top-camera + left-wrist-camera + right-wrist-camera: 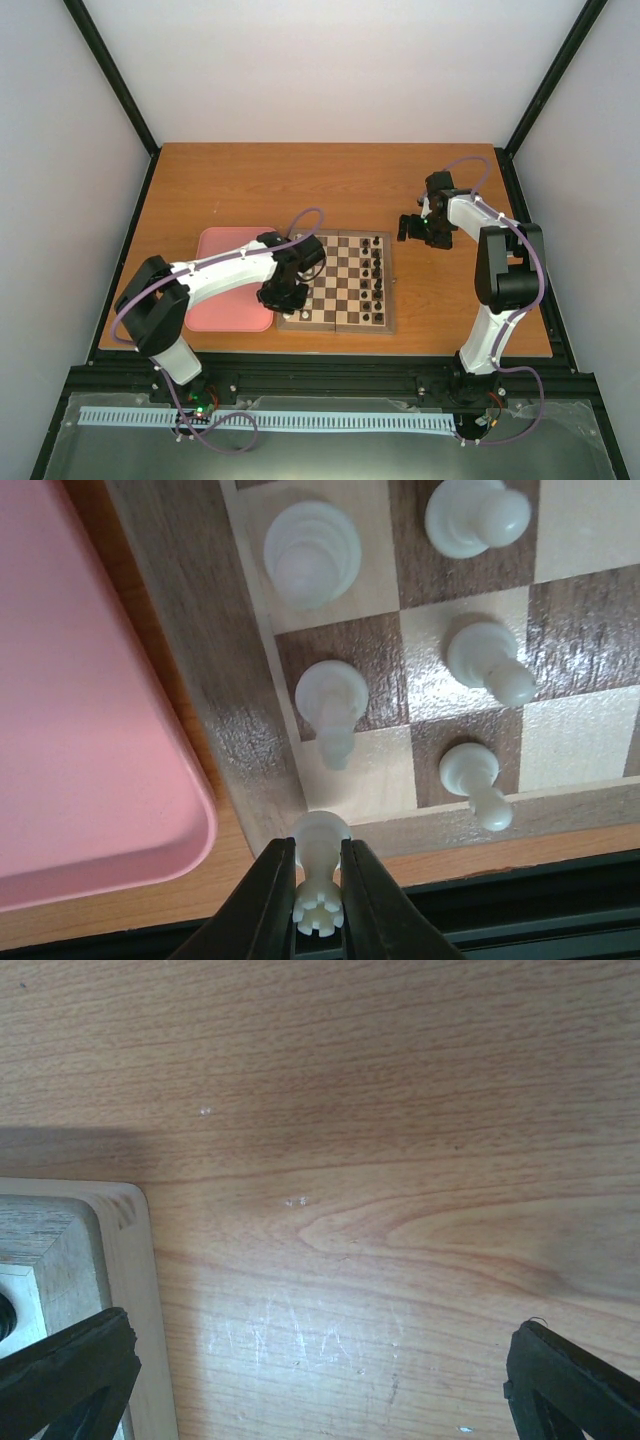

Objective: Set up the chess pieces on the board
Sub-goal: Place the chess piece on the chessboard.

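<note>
Left wrist view: a white rook (322,832) is clamped in the left gripper (319,865) over the corner border of the board (240,730), while the right gripper (322,1360) is held spread wide above the table (350,1110) beside another board corner.

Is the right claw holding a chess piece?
No, the right gripper stands wide open over the table, with nothing between its fingers.
</note>
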You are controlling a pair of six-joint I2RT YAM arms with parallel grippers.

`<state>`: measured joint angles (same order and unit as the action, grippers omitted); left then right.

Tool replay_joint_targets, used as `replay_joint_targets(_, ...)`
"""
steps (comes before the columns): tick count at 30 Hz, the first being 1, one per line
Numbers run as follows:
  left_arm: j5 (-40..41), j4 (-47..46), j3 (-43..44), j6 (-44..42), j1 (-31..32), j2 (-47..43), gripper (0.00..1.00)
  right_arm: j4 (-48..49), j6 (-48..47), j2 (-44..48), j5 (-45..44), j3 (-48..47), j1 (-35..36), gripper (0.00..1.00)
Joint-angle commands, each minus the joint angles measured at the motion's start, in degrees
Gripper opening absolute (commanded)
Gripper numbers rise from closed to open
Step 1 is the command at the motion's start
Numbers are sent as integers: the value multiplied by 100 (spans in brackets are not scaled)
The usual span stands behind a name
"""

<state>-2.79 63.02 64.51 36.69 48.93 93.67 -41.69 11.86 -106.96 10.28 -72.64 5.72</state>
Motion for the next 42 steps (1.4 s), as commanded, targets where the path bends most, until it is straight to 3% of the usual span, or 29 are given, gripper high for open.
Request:
replay_joint_targets(1, 84, -95, 291, -147, 82, 104, 13, 56, 10, 168, -35, -12, -44, 100)
replay_joint_targets(27, -449, -375, 308, -492, 90, 352, 17, 65, -11, 89, -15, -6, -42, 100)
replay_joint_targets(42, -240, -220, 221, -340, 86, 113, 17, 82, -8, 87, 17, 24, -44, 100)
